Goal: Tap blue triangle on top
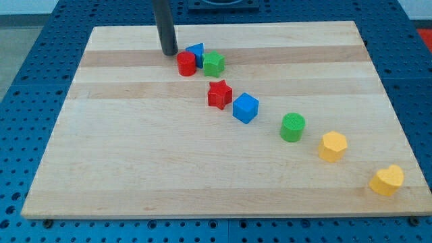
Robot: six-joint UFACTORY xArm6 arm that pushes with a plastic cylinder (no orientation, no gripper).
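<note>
In the camera view, the blue triangle point(196, 50) is partly hidden behind the red cylinder point(186, 63), and the rod is cut off at the view's top. The rod is held upright, nothing gripped, with my tip point(169, 52) set just left of the triangle. The triangle lies near the board's point(135, 169) top edge, beside a green block point(214, 63).

A plain, straight rod point(163, 23) is the only part of the arm in view, round in section and dark grey to near black, with a dull, smooth surface and a faint lighter sheen along one side. No cables, screws or markings show on it. My tip point(169, 52) is a blunt, flat-cut end of the same dark colour.
</note>
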